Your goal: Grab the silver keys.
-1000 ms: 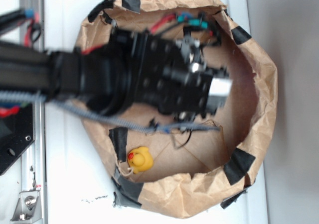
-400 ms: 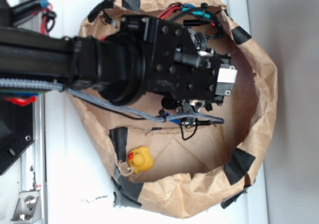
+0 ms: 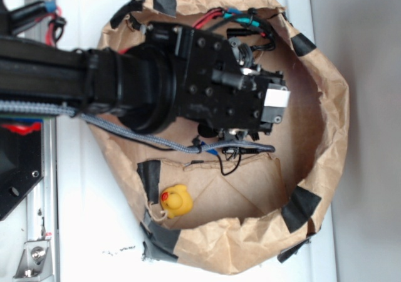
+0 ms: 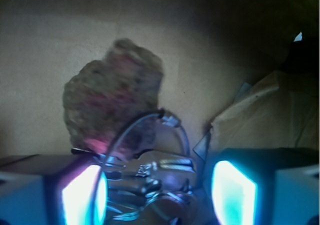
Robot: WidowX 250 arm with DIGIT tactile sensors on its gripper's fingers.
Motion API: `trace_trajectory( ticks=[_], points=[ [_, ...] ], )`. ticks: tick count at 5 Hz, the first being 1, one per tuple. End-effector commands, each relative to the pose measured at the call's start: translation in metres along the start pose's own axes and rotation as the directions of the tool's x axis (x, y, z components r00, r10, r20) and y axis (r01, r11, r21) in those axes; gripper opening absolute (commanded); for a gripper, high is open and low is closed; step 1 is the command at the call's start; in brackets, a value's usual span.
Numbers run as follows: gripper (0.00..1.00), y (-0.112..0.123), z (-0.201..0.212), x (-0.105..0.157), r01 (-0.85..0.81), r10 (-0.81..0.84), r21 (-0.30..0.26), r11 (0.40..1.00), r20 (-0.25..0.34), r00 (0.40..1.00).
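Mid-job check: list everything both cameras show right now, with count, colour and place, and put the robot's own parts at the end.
silver keys: one bunch, shiny silver on a ring, lying between the two fingers in the wrist view; hidden under the arm in the exterior view.
cork-like fob: one, brown-grey, on the bag floor just beyond the keys, joined to them.
rubber duck: one, yellow with a red beak, lower left inside the bag, apart from the arm.
paper bag: one, brown, rolled down into an open nest, on the white table.
tape patches: several, black, around the bag rim.
table: one, white, under the bag.
arm: one, black, reaching in from the left.
gripper: one, open, fingers either side of the keys.
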State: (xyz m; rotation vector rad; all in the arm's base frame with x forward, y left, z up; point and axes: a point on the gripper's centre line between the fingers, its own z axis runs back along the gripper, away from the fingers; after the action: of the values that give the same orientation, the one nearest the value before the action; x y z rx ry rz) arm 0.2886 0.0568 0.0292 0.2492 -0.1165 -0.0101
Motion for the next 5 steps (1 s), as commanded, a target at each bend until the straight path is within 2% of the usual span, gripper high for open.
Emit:
trace_trajectory(
  ticks=[1, 5],
  points=[
    [0.0, 0.0065, 0.0132, 0.0063, -0.016, 0.016, 0.011, 1.0, 0.048, 0.999],
    [0.0, 0.006, 0.0133, 0.0075, -0.025, 0.025, 0.015, 1.0, 0.027, 0.999]
  ],
)
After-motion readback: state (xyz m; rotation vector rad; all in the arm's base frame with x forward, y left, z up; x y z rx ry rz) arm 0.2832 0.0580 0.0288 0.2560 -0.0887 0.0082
